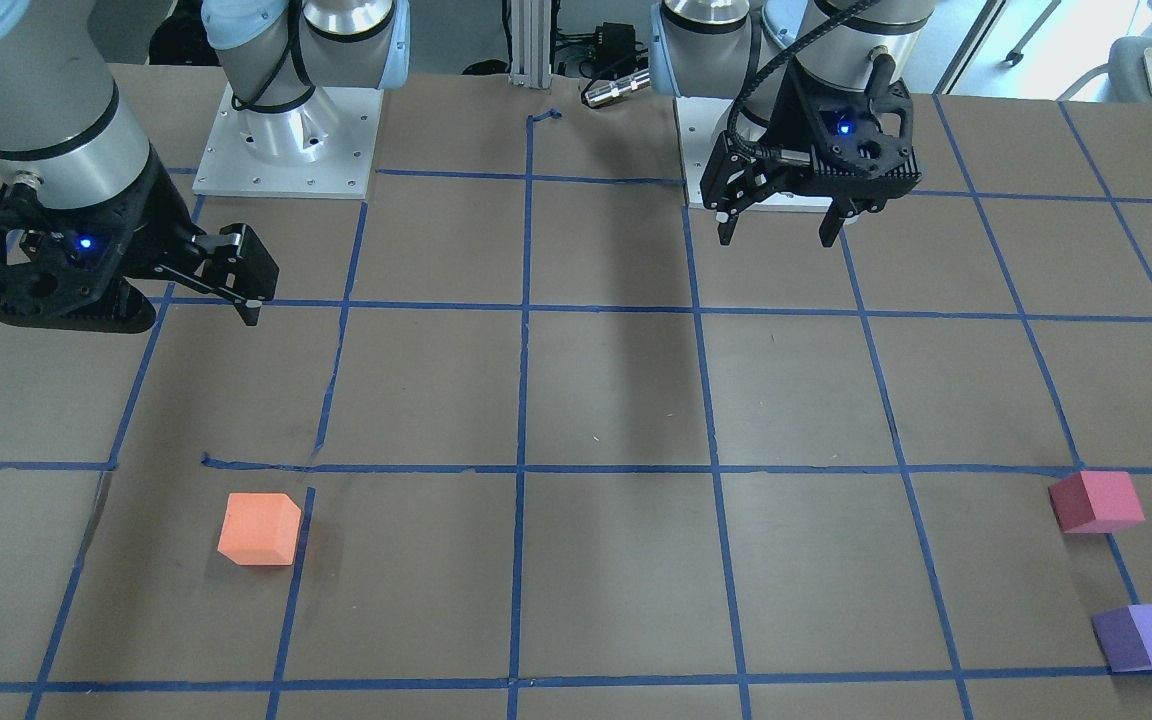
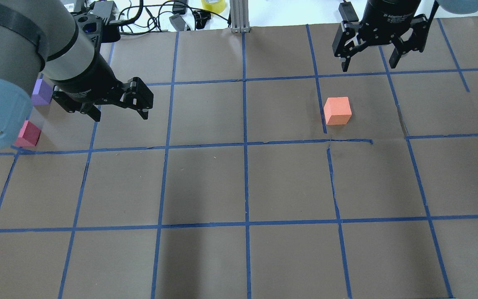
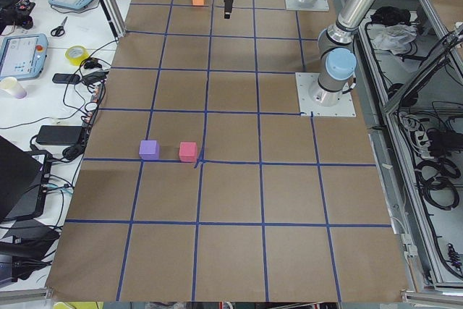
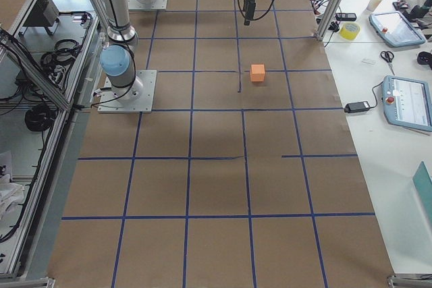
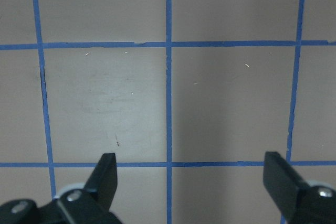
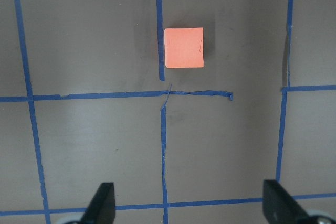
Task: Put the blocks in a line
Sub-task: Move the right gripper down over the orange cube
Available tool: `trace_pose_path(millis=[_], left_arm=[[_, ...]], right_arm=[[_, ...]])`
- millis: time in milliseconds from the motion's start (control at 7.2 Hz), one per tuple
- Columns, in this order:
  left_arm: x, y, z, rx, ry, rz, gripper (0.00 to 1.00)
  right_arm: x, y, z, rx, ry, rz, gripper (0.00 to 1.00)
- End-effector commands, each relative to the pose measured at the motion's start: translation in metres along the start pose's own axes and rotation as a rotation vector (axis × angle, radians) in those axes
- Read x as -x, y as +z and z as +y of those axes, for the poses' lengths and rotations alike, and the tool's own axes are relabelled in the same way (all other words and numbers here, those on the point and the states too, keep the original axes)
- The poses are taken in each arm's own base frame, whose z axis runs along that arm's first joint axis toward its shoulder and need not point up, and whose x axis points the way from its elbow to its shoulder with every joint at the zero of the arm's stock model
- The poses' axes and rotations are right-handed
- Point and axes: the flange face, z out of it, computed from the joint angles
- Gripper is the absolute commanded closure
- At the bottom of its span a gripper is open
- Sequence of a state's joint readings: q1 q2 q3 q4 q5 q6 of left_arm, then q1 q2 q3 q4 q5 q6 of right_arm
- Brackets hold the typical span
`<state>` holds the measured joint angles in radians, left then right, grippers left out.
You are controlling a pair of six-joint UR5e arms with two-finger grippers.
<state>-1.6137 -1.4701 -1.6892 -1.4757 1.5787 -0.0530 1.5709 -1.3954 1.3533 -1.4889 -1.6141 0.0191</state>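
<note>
The orange block (image 1: 258, 530) (image 2: 337, 111) lies alone on the robot's right half of the table. It also shows in the right wrist view (image 6: 184, 48), ahead of the fingers. The pink-red block (image 1: 1096, 500) (image 2: 28, 133) and the purple block (image 1: 1148, 637) (image 2: 42, 92) lie close together at the far left edge, the purple one farther from the robot. My left gripper (image 1: 776, 238) (image 2: 120, 116) (image 5: 190, 163) hangs open and empty above bare grid squares. My right gripper (image 1: 248, 300) (image 2: 368, 66) (image 6: 189, 190) hangs open and empty, well above the table and apart from the orange block.
The table is brown paper with a blue tape grid (image 2: 245, 145), torn near the orange block. The two arm base plates (image 1: 286, 150) stand at the robot's edge. Cables and a tape roll (image 2: 213, 5) lie beyond the far edge. Tablets and tools lie on the operators' bench (image 3: 29, 48).
</note>
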Motion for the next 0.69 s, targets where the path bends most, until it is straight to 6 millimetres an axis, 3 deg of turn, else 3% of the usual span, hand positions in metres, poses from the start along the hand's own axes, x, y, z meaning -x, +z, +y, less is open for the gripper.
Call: trace_pose_path(millis=[0,556], left_arm=[[0.000,0.000,0.001,-0.001,0.001,-0.001,0.00],[0.000,0.001,0.000,0.004,0.002,0.000,0.00]], right_arm=[[0.003,-0.003,-0.003,-0.030,0.005,-0.030,0.00],[0.002,0.007,-0.001,-0.038,-0.009,-0.030,0.00]])
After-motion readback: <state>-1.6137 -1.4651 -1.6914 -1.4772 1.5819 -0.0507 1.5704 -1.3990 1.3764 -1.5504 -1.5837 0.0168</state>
